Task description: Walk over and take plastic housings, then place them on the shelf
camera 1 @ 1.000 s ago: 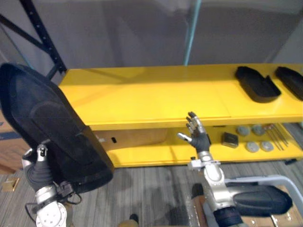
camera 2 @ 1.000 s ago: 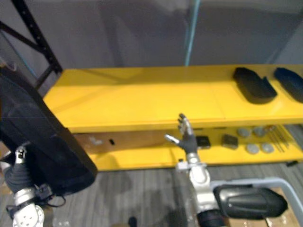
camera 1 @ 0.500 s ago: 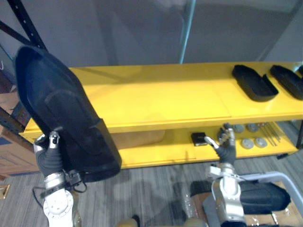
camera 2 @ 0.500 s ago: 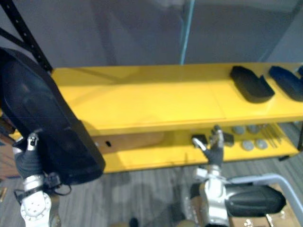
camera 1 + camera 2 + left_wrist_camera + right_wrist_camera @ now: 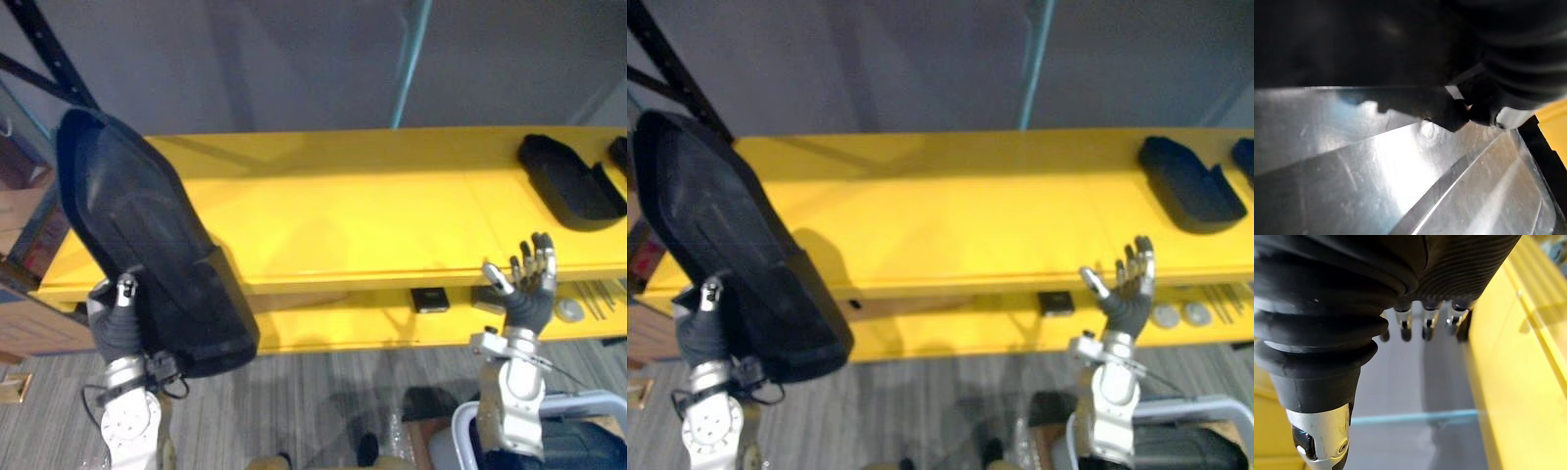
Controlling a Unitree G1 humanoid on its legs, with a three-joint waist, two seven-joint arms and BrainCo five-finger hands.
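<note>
Left hand [image 5: 116, 323] low on robot's left, clamped on left side edge of large black housing [image 5: 137, 225], thumb laid on its face, so hand is holding it. Housing stands steeply tilted, top end leaning toward robot's left, raised clear of grey striped floor [image 5: 294, 411], in front of left end of yellow top shelf board [image 5: 372, 215] and overlapping its front edge. Left wrist view is very close up: glossy surface of the same housing right against the hand's dark cover. Right hand [image 5: 529, 294] raised on robot's right, palm facing inward, wide open, thumb out to the side, holding nothing, in front of the shelf's front edge and not touching it. Right wrist view shows its fingers [image 5: 1406, 330] straight in a row with yellow shelf beside them. Second housing [image 5: 570, 183] lies flat on top board near its right end, well apart from the carried one; third housing [image 5: 619, 155] just beside it at frame edge, mostly cut off. Most of top board between the housings is bare yellow. Lower shelf [image 5: 333, 328] under it holds small black box [image 5: 429, 299] near the middle, grey discs [image 5: 1164, 315] further right by the right hand, thin rods [image 5: 598, 294] past them. Black rack upright [image 5: 49, 59] rises behind left end, teal pole [image 5: 409, 64] behind the middle, against grey wall.
</note>
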